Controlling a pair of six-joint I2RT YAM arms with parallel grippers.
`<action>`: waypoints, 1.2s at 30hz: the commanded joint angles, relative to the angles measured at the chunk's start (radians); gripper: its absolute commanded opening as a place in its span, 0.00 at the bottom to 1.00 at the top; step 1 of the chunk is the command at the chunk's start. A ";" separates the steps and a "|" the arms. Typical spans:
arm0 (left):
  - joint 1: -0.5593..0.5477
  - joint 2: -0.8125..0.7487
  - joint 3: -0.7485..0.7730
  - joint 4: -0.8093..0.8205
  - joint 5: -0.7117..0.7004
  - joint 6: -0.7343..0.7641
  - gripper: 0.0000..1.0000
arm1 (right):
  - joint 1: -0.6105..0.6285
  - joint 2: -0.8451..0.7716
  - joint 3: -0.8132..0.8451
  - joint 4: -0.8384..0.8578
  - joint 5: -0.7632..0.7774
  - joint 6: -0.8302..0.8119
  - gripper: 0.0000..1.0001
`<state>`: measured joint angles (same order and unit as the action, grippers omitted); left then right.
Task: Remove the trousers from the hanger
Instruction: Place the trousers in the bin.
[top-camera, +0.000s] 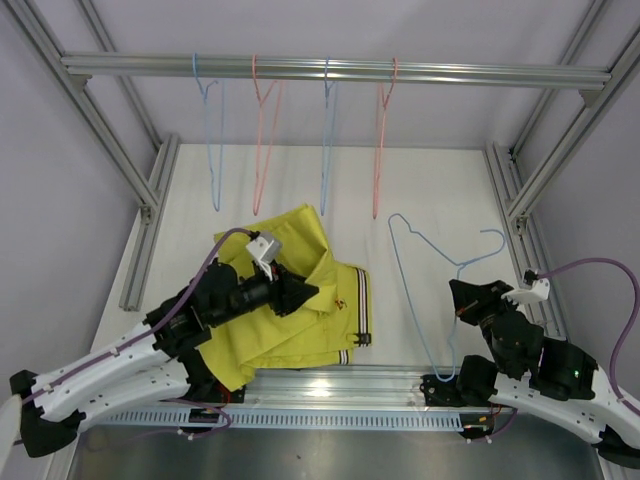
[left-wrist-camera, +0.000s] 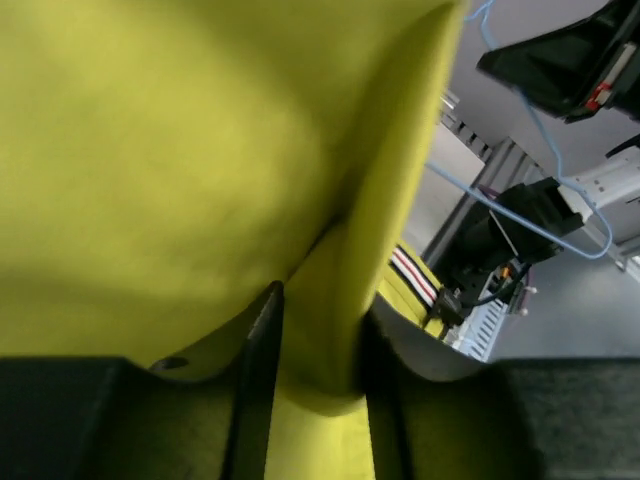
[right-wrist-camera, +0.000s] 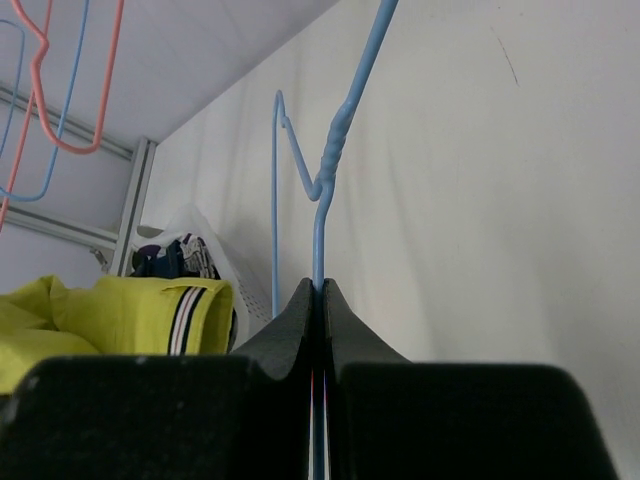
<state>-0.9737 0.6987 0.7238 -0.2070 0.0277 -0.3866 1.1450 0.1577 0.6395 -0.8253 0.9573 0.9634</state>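
Observation:
The mustard yellow trousers (top-camera: 290, 300) with a striped waistband lie bunched on the white table, free of any hanger. My left gripper (top-camera: 305, 293) is opening on a fold of them; in the left wrist view yellow cloth (left-wrist-camera: 200, 150) fills the frame and a fold sits between the fingers (left-wrist-camera: 258, 380). My right gripper (top-camera: 462, 300) is shut on the wire of a bare blue hanger (top-camera: 411, 300), which lies tilted over the table at the right. The right wrist view shows the pads closed on the wire (right-wrist-camera: 330, 160), with the trousers (right-wrist-camera: 130, 310) at the left.
Several empty hangers, blue (top-camera: 212, 140) and pink (top-camera: 262, 140), hang from the aluminium rail (top-camera: 330, 68) at the back. A white mesh container (right-wrist-camera: 215, 250) with dark and patterned cloth in it shows beyond the yellow trousers in the right wrist view. Frame posts flank the table.

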 joint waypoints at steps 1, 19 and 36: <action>0.000 -0.025 -0.117 0.099 0.014 -0.096 0.43 | -0.002 -0.009 0.038 0.017 0.035 -0.022 0.00; -0.002 -0.091 0.193 -0.149 -0.101 -0.029 0.99 | -0.001 0.002 0.066 0.069 -0.017 -0.078 0.00; 0.000 -0.143 -0.449 0.089 -0.302 -0.452 0.99 | -0.002 0.103 0.230 0.014 -0.038 -0.186 0.00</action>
<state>-0.9749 0.5140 0.3664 -0.0414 -0.1864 -0.7063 1.1450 0.2424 0.8070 -0.8074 0.9169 0.8089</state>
